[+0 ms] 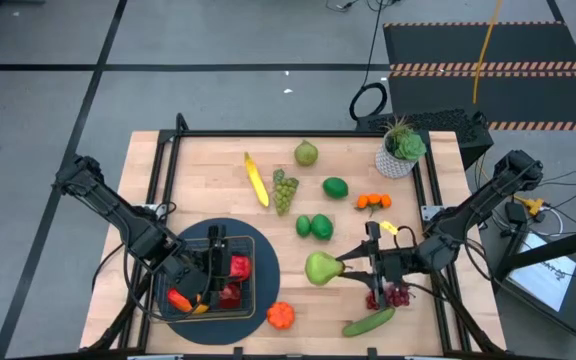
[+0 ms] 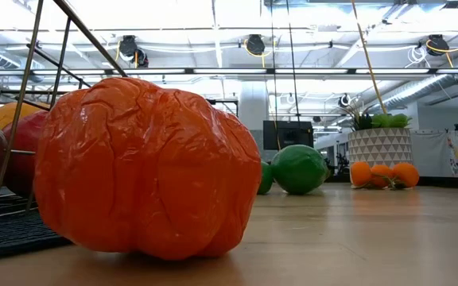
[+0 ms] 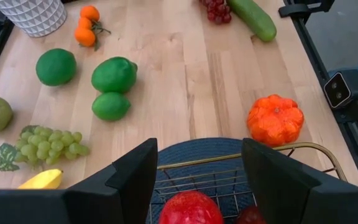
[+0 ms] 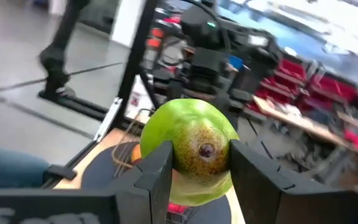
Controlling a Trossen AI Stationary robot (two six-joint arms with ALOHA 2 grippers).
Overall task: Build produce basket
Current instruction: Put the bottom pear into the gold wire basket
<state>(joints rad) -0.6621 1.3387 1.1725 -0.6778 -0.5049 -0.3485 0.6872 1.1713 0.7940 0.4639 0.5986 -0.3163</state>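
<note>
A: Where is the basket [image 1: 250, 262] found?
B: On the round dark mat [image 1: 230, 312], at the table's [image 1: 208, 170] front left. Red fruit [image 1: 238, 268] and a yellow-and-red piece (hard to name) are seen inside it. The left gripper [image 1: 211, 268] is held over the basket with its fingers [image 3: 135, 177] parted and nothing between them.

A: And the pear [image 1: 321, 268]?
B: It is clamped between the fingers [image 4: 157, 168] of the right gripper [image 1: 353, 265], just right of the mat and apart from the basket. In the right wrist view it is lifted, stem end toward the camera.

A: What is left on the table?
B: An orange pepper [image 1: 281, 315] lies beside the mat's front edge. Purple grapes [image 1: 395, 295] and a cucumber [image 1: 369, 321] are placed under the right arm. Further back are two limes [image 1: 314, 226], another green fruit [image 1: 335, 187], small oranges [image 1: 373, 201], green grapes [image 1: 285, 189], a banana [image 1: 257, 180] and a second pear [image 1: 306, 153]. A potted plant [image 1: 401, 148] stands at the back right corner.
</note>
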